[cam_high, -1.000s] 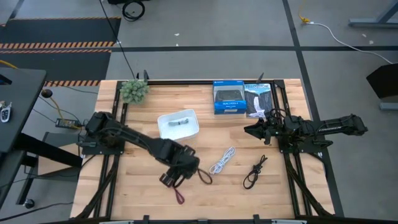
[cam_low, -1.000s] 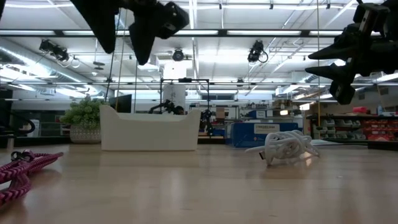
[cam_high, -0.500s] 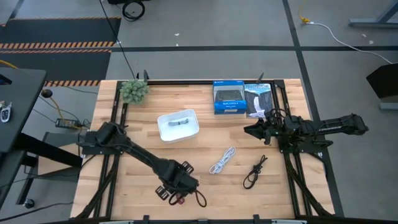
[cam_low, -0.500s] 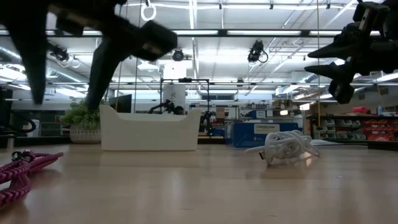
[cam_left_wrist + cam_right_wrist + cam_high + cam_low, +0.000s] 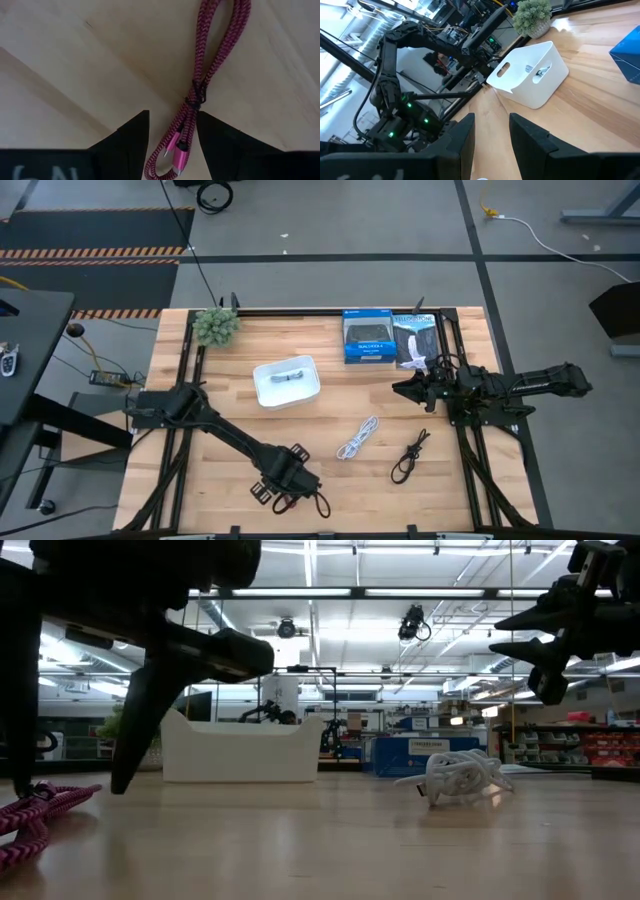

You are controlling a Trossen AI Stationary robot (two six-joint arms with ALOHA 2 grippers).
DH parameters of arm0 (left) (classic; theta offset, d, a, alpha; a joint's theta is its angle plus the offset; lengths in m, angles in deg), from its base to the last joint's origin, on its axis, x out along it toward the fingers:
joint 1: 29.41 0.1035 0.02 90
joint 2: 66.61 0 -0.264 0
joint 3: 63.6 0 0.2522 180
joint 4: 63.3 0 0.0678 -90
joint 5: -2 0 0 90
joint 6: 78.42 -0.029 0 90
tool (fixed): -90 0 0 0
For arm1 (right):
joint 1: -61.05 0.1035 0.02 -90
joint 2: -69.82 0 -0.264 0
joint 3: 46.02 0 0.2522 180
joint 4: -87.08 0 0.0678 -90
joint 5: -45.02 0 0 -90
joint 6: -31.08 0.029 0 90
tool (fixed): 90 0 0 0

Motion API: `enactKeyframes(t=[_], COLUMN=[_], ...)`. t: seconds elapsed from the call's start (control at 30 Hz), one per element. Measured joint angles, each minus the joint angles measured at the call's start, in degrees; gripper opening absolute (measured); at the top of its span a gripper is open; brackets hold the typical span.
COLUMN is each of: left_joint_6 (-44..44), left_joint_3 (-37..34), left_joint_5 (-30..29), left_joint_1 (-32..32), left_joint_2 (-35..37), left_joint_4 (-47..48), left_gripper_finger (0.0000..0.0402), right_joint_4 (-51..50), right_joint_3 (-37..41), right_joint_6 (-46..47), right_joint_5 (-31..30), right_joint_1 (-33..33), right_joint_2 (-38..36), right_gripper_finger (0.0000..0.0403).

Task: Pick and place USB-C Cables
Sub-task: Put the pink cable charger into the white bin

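The maroon cable [image 5: 220,45] lies flat on the table by its near edge [image 5: 318,502], its loop showing in the low view [image 5: 40,812]. My left gripper [image 5: 172,150] is open and low over it, one finger on each side of its connector end, with a gap to each finger. The white cable [image 5: 357,438] and the black cable [image 5: 408,455] lie on the table right of centre. The silver-grey cable [image 5: 287,376] rests inside the white tray [image 5: 310,392]. My right gripper [image 5: 400,390] is open and hovers above the table's right side.
Two retail boxes [image 5: 366,337] lie at the far edge, with a small potted plant [image 5: 215,326] at the far left corner. The white tray [image 5: 530,75] sits left of centre. Bare wood lies between the tray and the near edge. The white cable [image 5: 460,775] is bundled in a heap.
My left gripper has moved toward the table's near edge and come down over the maroon cable, ending with its open fingers astride the connector end. The cable has stayed where it was.
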State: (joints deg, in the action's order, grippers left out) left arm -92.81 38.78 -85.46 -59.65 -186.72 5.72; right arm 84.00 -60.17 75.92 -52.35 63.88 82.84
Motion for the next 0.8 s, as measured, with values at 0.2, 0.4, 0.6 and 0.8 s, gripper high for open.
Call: enactKeyframes(t=[0.2, 0.4, 0.6, 0.8], left_joint_6=[0.2, 2.0, 1.3, 2.6], left_joint_3=[0.0, -1.1, -4.4, -4.5], left_joint_5=[-2.4, -2.8, -3.6, -3.4], left_joint_1=[-0.2, -0.5, -2.0, -2.8], left_joint_2=[0.0, 0.0, 0.3, 0.3], left_joint_4=[-0.1, -1.2, -1.9, -2.7], left_gripper_finger=[0.0171, 0.0171, 0.0168, 0.0111], right_joint_4=[0.0, 0.0, 0.0, 0.0], right_joint_3=[0.0, 0.0, 0.0, 0.0], right_joint_6=[0.0, 0.0, 0.0, 0.0], right_joint_5=[-0.1, -0.1, -0.1, 0.0], right_joint_1=[0.0, 0.0, 0.0, 0.0], right_joint_2=[0.0, 0.0, 0.0, 0.0], right_gripper_finger=[0.0128, 0.0128, 0.0128, 0.0128])
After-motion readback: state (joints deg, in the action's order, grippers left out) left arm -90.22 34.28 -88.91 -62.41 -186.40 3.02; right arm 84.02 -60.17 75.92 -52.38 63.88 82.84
